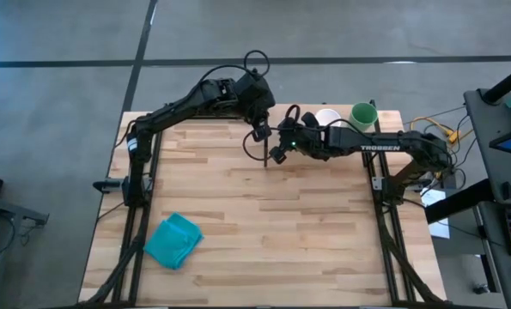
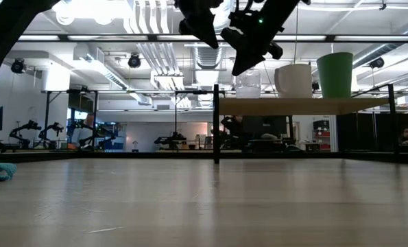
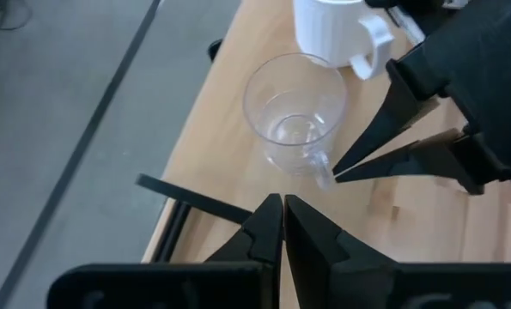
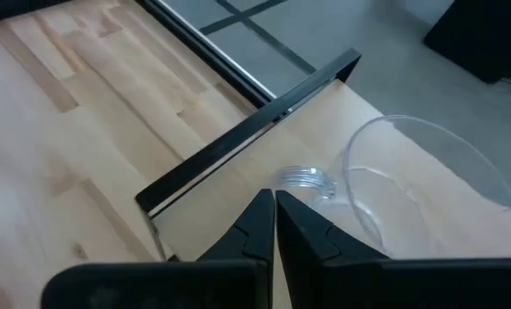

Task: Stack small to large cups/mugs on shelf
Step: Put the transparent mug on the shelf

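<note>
Low view: clear cup (image 2: 247, 84), mug (image 2: 294, 79), green cup (image 2: 334, 74) side by side on shelf (image 2: 306, 105), unstacked; both my pincers (image 3: 282, 225) (image 4: 273, 221) closed, empty.

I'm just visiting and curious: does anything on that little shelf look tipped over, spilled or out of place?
Nothing stands out. The clear cup, white mug and green cup stand upright in a row on the shelf, smallest to tallest. Nothing spilled; both grippers hover near the clear cup.

Glossy clear cup (image 3: 295, 116), light-wood shelf (image 2: 306, 104).

Grey concrete floor (image 1: 57, 51) with dark seams; bright ceiling lights (image 2: 94, 8), pale ducts (image 2: 159, 51) overhead.
</note>
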### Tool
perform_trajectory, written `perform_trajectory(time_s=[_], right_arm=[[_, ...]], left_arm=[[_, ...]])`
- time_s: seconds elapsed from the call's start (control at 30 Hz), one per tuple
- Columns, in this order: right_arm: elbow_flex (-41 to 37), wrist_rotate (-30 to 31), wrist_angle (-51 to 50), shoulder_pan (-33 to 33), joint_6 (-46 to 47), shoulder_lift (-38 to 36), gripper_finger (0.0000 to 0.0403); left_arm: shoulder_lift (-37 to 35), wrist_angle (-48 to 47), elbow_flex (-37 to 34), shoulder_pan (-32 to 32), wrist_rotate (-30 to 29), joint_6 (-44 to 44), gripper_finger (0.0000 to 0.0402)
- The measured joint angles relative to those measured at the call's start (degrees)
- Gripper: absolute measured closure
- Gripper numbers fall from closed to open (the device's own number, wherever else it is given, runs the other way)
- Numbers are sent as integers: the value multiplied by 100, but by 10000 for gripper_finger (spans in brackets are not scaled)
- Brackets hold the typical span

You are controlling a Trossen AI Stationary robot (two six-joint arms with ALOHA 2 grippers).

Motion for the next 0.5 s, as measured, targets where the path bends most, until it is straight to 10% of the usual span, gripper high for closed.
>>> perform_trajectory(time_s=[0.5], right_arm=[[0,-259,230,89,-6,0,395]], left_arm=[[-13,-54,0,39,-565,7,402]])
